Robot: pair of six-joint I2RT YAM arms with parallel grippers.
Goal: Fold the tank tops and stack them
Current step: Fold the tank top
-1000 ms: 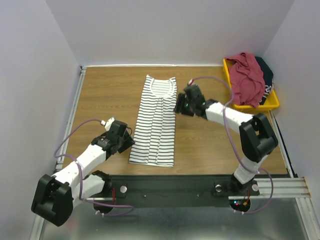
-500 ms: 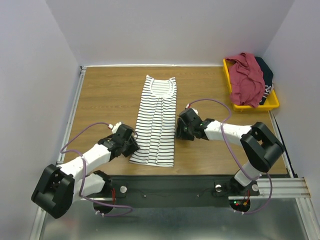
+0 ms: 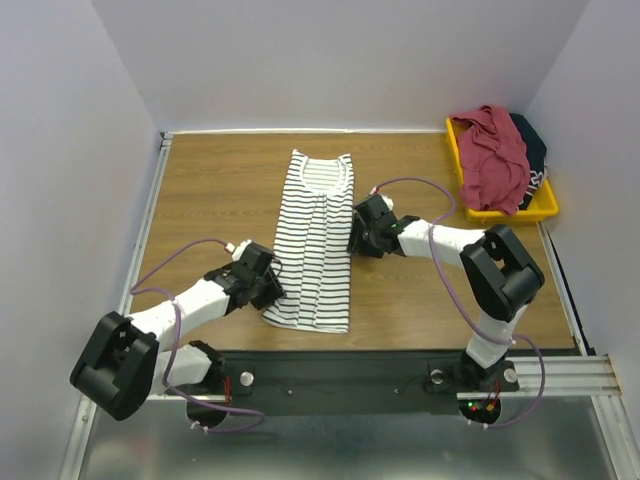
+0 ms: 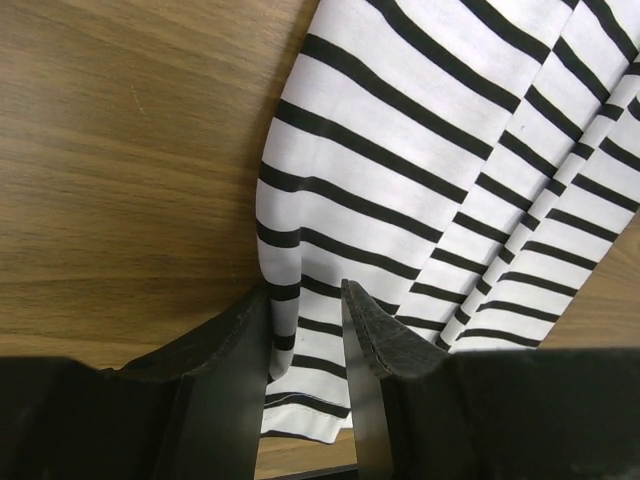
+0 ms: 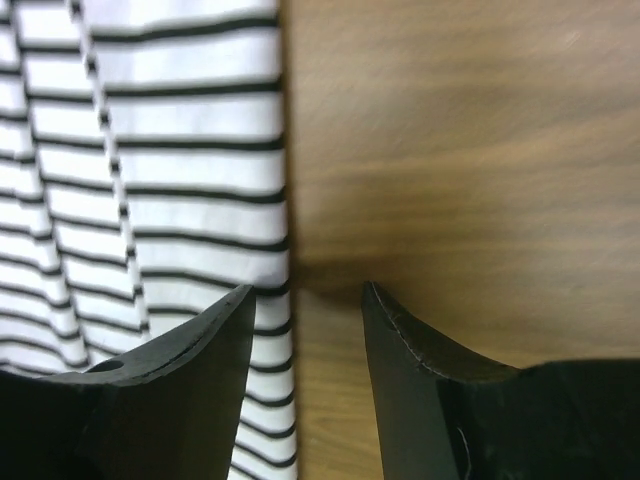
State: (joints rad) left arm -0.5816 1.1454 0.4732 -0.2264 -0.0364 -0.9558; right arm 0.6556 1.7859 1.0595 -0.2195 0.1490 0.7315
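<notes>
The white black-striped tank top point(image 3: 318, 240) lies folded into a long narrow strip on the wooden table, neck at the far end. My left gripper point(image 3: 272, 287) is at its lower left edge. In the left wrist view point(image 4: 305, 290) the jaws stand a little apart with the cloth's point(image 4: 400, 150) edge between them. My right gripper point(image 3: 356, 238) is open at the right edge. In the right wrist view point(image 5: 307, 288) one finger is over the stripes point(image 5: 190, 170), the other over bare wood. The maroon top point(image 3: 495, 155) and the dark top point(image 3: 532, 145) lie bunched in the bin.
A yellow plastic bin point(image 3: 545, 207) stands at the back right corner by the right wall. White walls close the table on three sides, with a metal rail point(image 3: 150, 220) along the left edge. Bare wood point(image 3: 220, 190) lies on both sides of the striped top.
My left gripper has slid right to the striped top's lower left edge. My right gripper moved toward me along the right edge, then back a little. The top itself has barely shifted.
</notes>
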